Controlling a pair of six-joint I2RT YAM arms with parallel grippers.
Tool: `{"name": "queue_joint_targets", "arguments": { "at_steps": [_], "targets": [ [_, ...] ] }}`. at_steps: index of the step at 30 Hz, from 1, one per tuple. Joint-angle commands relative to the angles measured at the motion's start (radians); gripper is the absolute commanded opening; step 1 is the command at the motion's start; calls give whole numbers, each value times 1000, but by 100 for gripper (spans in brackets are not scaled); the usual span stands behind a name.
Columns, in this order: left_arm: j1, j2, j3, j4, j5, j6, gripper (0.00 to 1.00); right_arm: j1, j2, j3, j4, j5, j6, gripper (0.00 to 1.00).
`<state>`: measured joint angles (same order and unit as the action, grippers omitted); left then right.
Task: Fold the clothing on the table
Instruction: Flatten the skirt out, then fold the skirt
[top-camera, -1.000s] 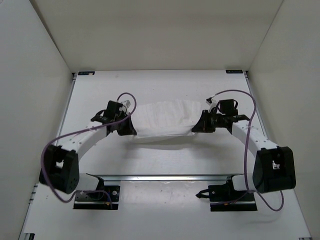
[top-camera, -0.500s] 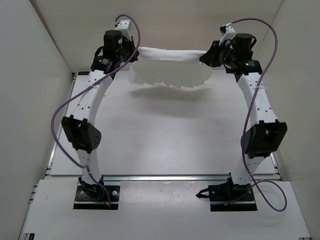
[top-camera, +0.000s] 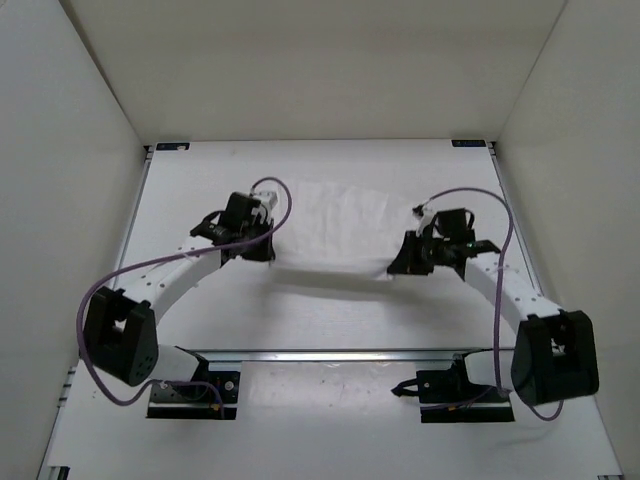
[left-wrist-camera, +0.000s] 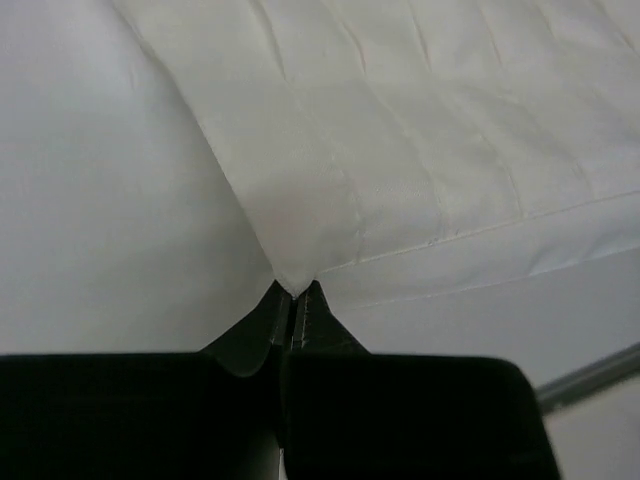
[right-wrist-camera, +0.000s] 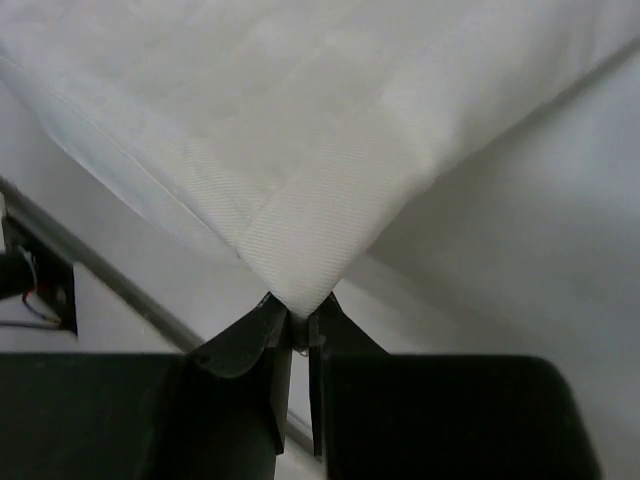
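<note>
Left wrist, clothing (left-wrist-camera: 400, 150) corner pinched between fingers (left-wrist-camera: 250, 345)

This is looking like a robotics lab cell: plain white walls (top-camera: 60, 120) are boxing in the surface (top-camera: 330, 320), metal rails (top-camera: 330, 353) are edging it (purple cables (top-camera: 468, 190) are looping above it).

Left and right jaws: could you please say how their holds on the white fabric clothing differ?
Left jaws pinch the left near corner of the thin white fabric clothing; right jaws pinch its right near corner. Left jaws meet tightly; right jaws do too. Both are shut on a corner.
</note>
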<state>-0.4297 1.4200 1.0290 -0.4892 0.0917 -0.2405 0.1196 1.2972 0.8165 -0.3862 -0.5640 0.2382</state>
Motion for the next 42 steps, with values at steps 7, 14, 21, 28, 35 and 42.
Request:
{"name": "queue_joint_targets", "arguments": {
  "at_steps": [7, 14, 21, 28, 35, 42],
  "targets": [
    [17, -351, -173, -190, 22, -167, 0, 100, -368, -195, -51, 69, 156, 0],
    [150, -13, -40, -43, 59, -135, 0, -64, -120, -146, 116, -68, 128, 0],
    [169, 308, 244, -75, 46, -120, 0, -51, 183, 87, 250, -85, 153, 0],
    [174, 434, 373, -89, 33, -108, 0, -75, 479, 352, 238, -142, 141, 0],
    [213, 502, 437, -84, 31, -138, 0, -104, 626, 530, 282, -174, 159, 0],
    [204, 523, 488, -107, 37, -135, 0, -81, 728, 817, 149, -182, 81, 0]
  ]
}}
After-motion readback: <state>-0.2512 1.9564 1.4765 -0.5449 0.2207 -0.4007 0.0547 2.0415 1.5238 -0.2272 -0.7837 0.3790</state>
